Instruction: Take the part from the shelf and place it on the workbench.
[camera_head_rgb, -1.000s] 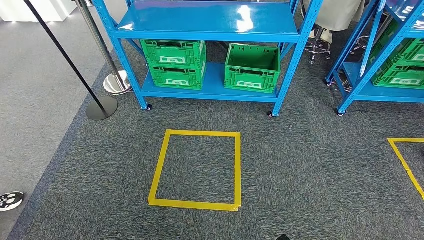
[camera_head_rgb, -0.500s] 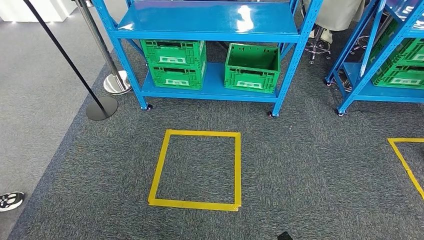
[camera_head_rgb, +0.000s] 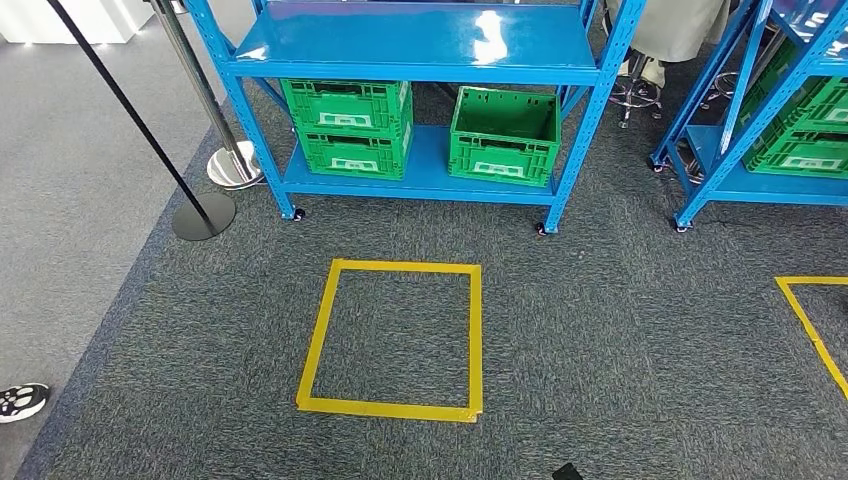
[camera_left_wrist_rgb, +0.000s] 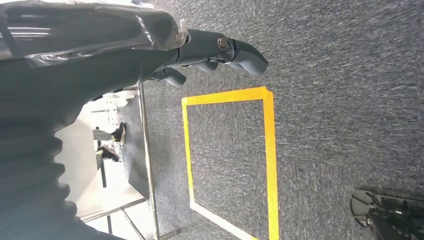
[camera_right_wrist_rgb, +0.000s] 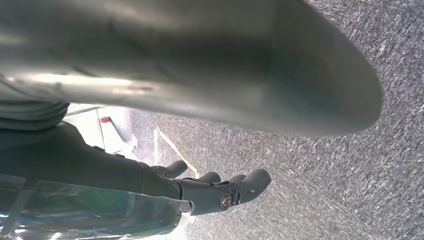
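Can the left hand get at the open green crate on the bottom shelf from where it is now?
Probably not yet. The left hand hangs empty over the carpet near the yellow tape square, and the open green crate sits beyond it on the blue shelf.

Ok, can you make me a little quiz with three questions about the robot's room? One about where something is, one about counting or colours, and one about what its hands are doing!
1. Where is the yellow tape square?
A. On the carpet in front of the blue shelf
B. On the top board of the shelf
C. Inside a crate

2. How many green crates sit on the bottom board of the nearest blue shelf?
A. One
B. Three
C. Five

3. What is the left hand holding?
A. A green crate
B. A roll of tape
C. Nothing

Answers:
1. A, the square lies flat on the grey carpet, just before the shelf's feet.
2. B, a stack of two crates stands beside a single open crate.
3. C, the left hand hangs over the carpet with nothing in it; the right hand does too.
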